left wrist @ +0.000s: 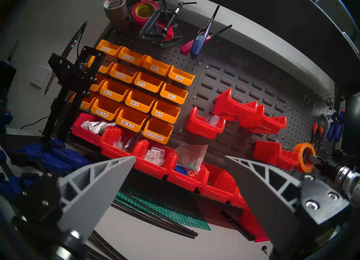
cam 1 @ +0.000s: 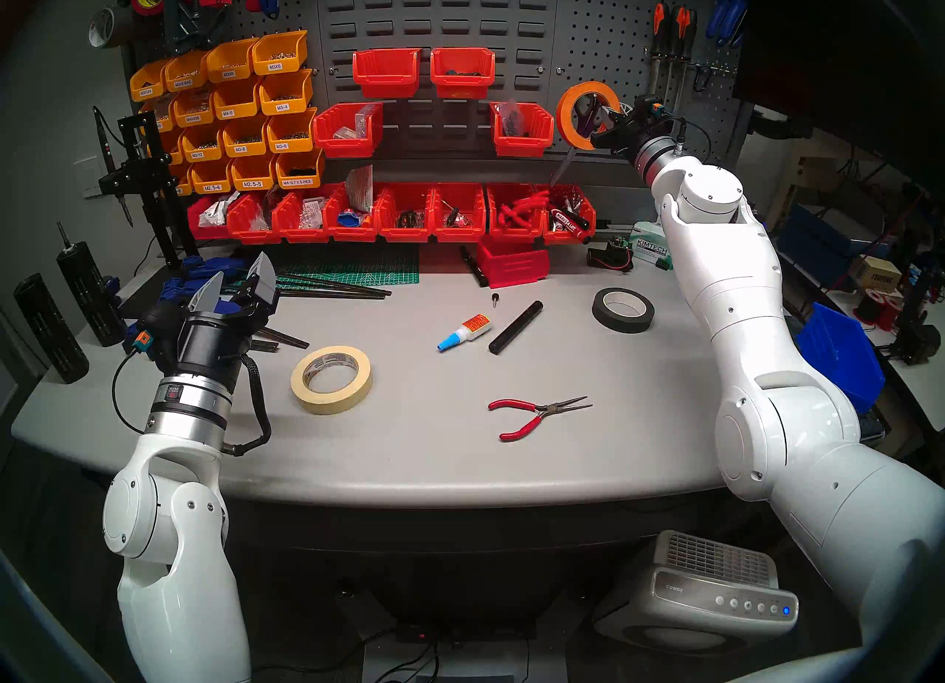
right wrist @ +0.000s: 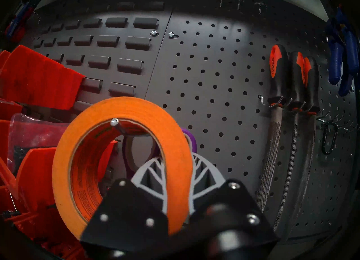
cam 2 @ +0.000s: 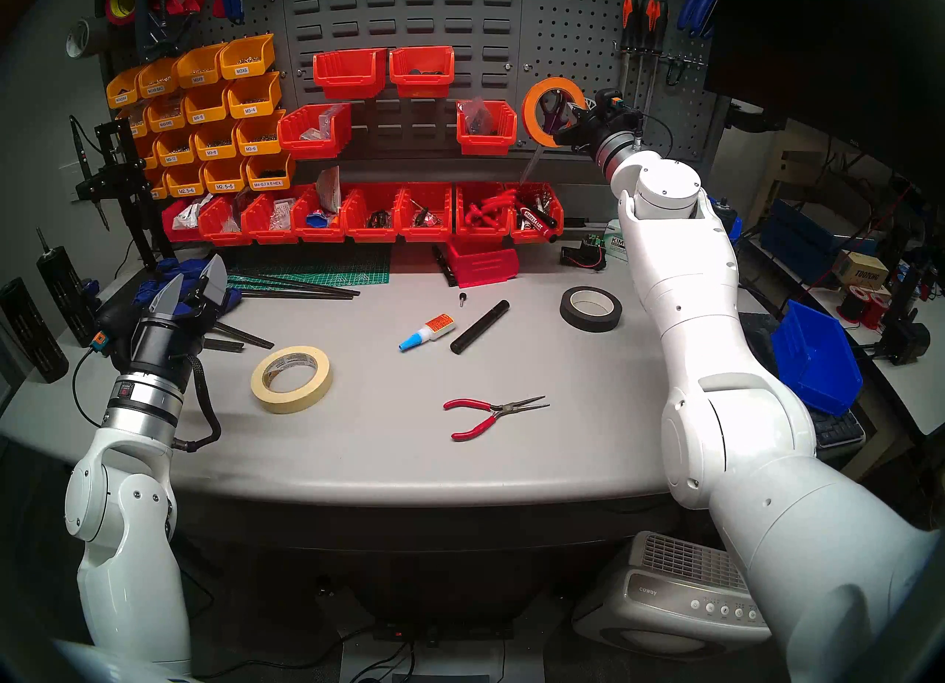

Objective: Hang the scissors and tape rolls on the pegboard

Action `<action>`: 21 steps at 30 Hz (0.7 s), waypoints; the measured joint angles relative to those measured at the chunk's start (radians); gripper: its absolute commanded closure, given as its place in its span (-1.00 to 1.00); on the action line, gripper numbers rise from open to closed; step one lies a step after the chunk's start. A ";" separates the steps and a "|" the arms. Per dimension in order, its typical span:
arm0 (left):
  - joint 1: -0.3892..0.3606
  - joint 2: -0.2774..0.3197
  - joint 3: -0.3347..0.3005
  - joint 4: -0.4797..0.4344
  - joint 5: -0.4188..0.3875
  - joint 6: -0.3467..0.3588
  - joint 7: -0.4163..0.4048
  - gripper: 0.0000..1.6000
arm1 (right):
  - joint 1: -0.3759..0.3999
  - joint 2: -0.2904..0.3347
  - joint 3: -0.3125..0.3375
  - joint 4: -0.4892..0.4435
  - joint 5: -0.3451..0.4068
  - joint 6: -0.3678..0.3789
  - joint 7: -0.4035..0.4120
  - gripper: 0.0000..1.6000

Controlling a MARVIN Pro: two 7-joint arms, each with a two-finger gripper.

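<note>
Two arms up, doing very different jobs. Right arm stretched long toward the pegboard (cam 1: 603,27), wrist tipped slightly upward, right end effector (right wrist: 176,168) clamped on the orange tape roll (right wrist: 120,156), one finger inside the ring and one outside. Roll held upright, face-on to the panel, a metal hook (right wrist: 115,122) poking through its hole just under the upper inner rim; touching or not, cannot tell. Scissors (cam 1: 583,117) already up on the board, purple handles showing through and behind the ring, silver blades hanging down toward the red bins (cam 1: 537,206). Left arm bent, parked above the counter's (cam 1: 409,452) left edge, left end effector (cam 1: 240,283) spread wide, gripping nothing. Cream tape roll (cam 1: 331,378) lying flat near the counter's front-left, untouched. Red pliers (cam 1: 537,413) lying mid-counter.
</note>
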 measured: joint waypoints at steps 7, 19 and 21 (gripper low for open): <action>0.000 -0.002 -0.004 0.002 -0.001 0.000 -0.001 -1.00 | 0.043 -0.010 -0.006 0.071 -0.024 -0.018 -0.006 1.00; 0.000 -0.004 -0.002 0.003 -0.003 0.000 -0.008 -1.00 | 0.108 -0.017 -0.031 0.198 -0.056 -0.083 -0.002 -0.93; 0.000 -0.005 -0.001 0.003 -0.003 0.000 -0.009 -1.00 | 0.113 -0.018 -0.034 0.207 -0.058 -0.097 0.004 -0.96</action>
